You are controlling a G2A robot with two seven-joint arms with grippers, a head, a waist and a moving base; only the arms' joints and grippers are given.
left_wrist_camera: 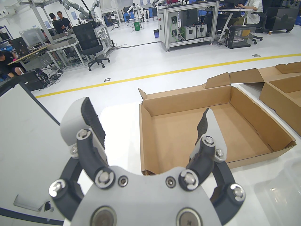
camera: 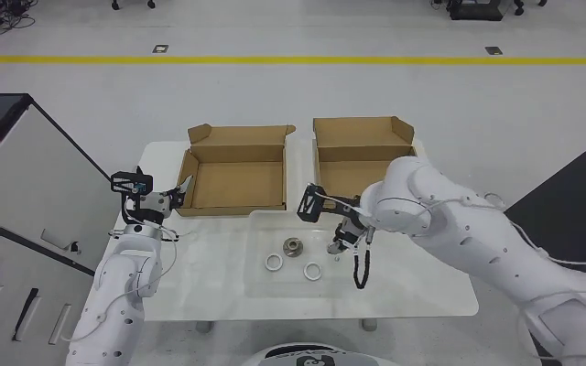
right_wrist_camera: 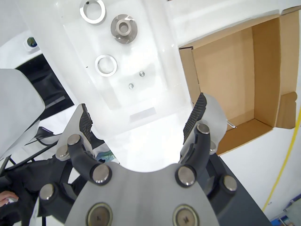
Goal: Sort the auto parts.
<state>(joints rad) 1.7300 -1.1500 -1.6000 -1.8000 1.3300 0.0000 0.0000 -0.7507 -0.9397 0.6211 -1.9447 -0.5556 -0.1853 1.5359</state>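
Over the white counter, the right gripper hangs spread wide and empty, a steel ring, a flanged hub and a second ring lying beyond it, while the left gripper, equally agape and empty, faces an open cardboard box.

White bench, two open cardboard boxes side by side along its far edge, left box, right box, near the middle a grey flanged hub, a metal ring, a second metal ring toward the front edge, a small fastener, another small fastener beside it
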